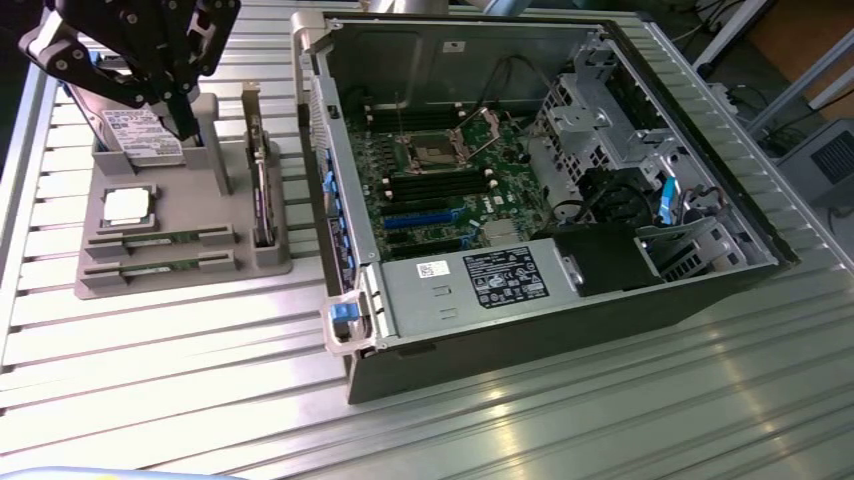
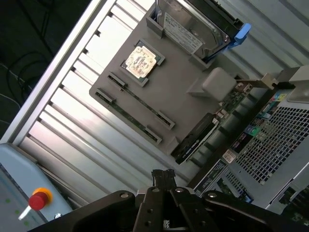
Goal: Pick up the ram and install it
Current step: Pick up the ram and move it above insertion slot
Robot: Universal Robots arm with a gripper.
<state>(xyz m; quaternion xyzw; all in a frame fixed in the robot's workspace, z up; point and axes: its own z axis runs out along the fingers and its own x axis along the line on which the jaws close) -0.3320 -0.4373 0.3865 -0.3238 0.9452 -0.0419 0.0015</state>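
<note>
Two RAM sticks on my screen, both standing on edge in the slots of the gray holder (image 1: 180, 285). On the exterior view the far RAM stick (image 1: 158, 238) (image 2: 141, 100) sits just at 12 o'clock of the near RAM stick (image 1: 158, 266) (image 2: 128, 117), parallel and close but not touching. Neither is lifted.

At 12 o'clock of the pair is the square processor chip (image 1: 124, 205) (image 2: 140, 61) in its recess. Beyond that, the hard drive (image 1: 134, 128) (image 2: 186, 29) stands on edge, white label facing me. At 3 o'clock of the sticks a dark expansion card (image 1: 263, 195) (image 2: 195, 137) stands upright along the holder's side.

My gripper (image 1: 178, 122) (image 2: 163, 175) hangs at 12 o'clock of the sticks, above the hard drive end. Its fingers are pressed together with nothing between them, well apart from both sticks.

At 3 o'clock of the holder the open computer case (image 1: 747, 255) lies on its side. I can see the green motherboard (image 1: 461, 205), the processor socket (image 1: 438, 150) and the labelled power supply (image 1: 501, 278). Everything rests on the slatted aluminium table (image 1: 200, 390). The wrist view also catches a red stop button (image 2: 38, 199).
</note>
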